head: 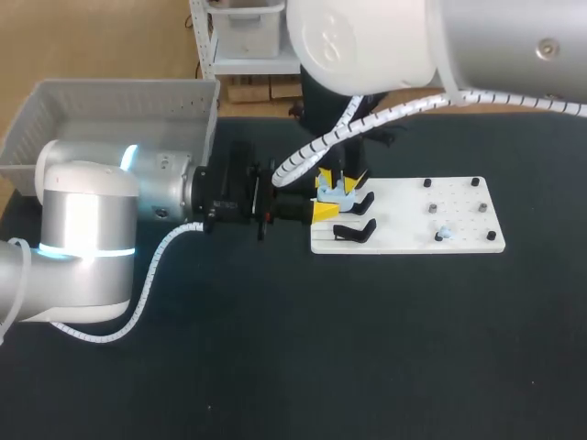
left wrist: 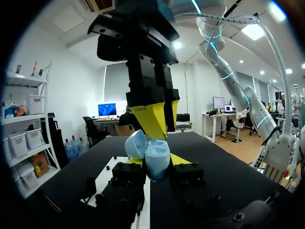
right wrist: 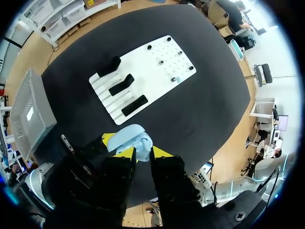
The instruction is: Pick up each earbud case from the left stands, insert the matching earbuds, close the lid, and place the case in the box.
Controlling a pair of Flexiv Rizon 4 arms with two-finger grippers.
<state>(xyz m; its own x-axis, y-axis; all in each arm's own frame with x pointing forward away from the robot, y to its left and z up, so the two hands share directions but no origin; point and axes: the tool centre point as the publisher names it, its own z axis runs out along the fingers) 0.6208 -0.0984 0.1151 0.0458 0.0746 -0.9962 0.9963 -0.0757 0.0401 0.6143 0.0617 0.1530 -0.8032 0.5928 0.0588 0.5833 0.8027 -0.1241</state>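
Note:
My left gripper (head: 324, 194) is shut on a light blue earbud case (head: 337, 191) and holds it above the left end of the white board (head: 413, 220). In the left wrist view the case (left wrist: 156, 160) sits between the yellow tips with its lid (left wrist: 136, 144) swung open. My right gripper (left wrist: 159, 121) points straight down at the open case, and is shut on something light blue there. From the right wrist view the case (right wrist: 133, 138) lies just ahead of the right gripper (right wrist: 142, 153). One small light blue earbud (head: 443, 233) lies among the pegs on the board.
Three black stands (right wrist: 135, 106) on the board's left part are bare. Short black pegs (head: 427, 183) dot its right part. A grey box (head: 119, 89) stands at the table's back left, behind my left arm.

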